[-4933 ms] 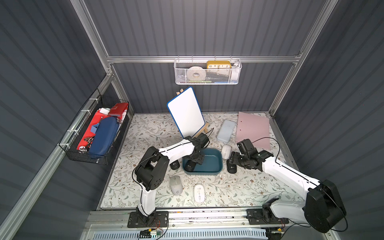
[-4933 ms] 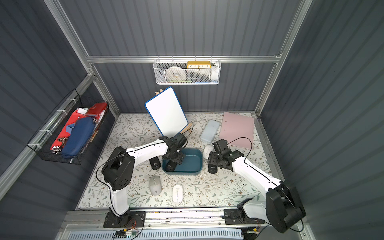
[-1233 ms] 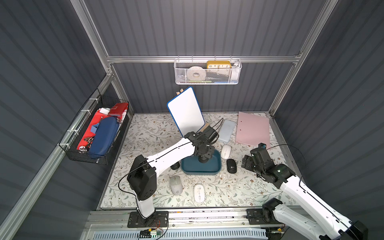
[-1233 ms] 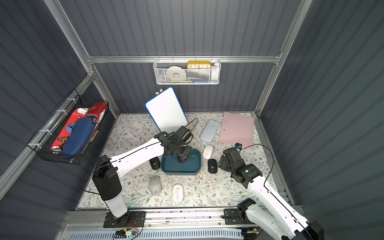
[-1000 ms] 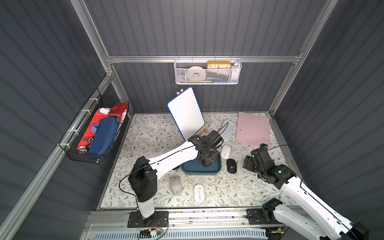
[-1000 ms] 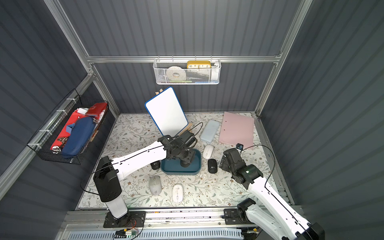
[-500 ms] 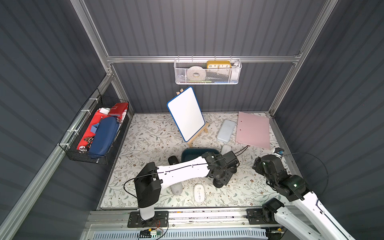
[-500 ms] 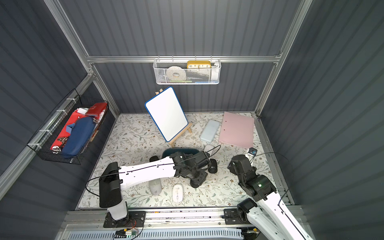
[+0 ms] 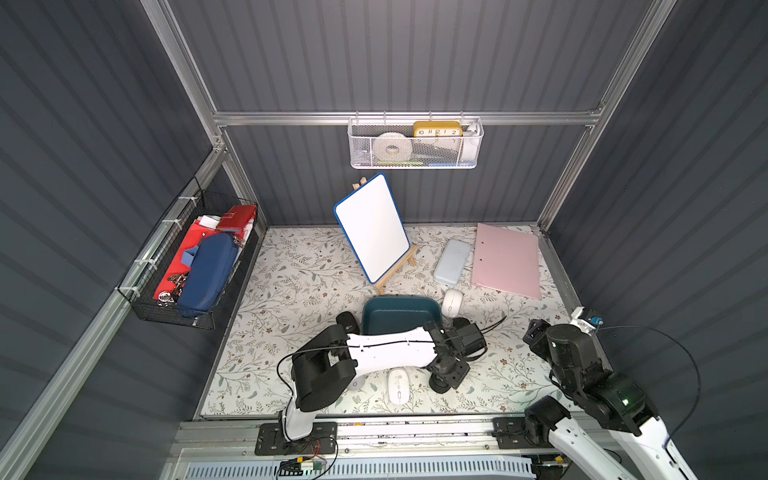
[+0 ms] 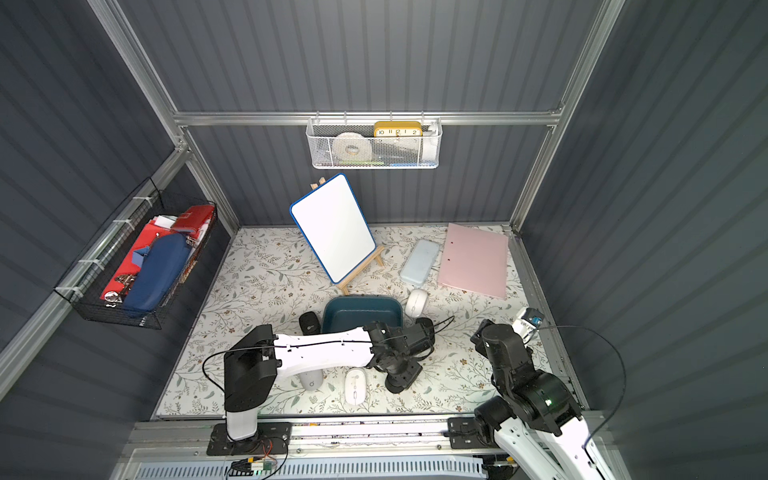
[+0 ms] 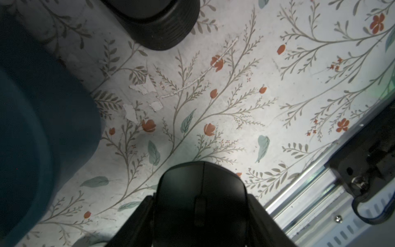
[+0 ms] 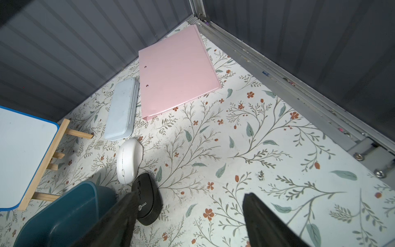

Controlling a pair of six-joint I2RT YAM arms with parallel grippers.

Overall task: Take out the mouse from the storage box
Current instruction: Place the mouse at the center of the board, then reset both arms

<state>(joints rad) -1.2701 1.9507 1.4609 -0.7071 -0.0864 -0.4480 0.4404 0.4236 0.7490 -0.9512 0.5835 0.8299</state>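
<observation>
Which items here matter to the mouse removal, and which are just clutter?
Job: shallow teal plastic storage box; black computer mouse clamped in left gripper.
Clutter: pink flat folder; pale blue oblong case; white board on wooden easel.

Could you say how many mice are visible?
6: white, black right of tub; black left of it; grey, white in front; black mouse in left pincer. Tub partly hidden.

Storage box [image 9: 399, 318] mid-bench [image 9: 299, 282], mice all round it.
Easel board [image 9: 372, 226] behind storage box; case [image 9: 452, 262] and folder [image 9: 507, 259] side by side, back right. Right-rear mouse [image 9: 452, 302] and right mouse [image 9: 460, 322] just beside the box's right edge; left mouse [image 9: 348, 322] just left. Front mouse [image 9: 397, 386] and front-left mouse [image 10: 311, 379] in front; gripped mouse [image 9: 439, 386] in left pincer [image 11: 198, 195], front-right.
</observation>
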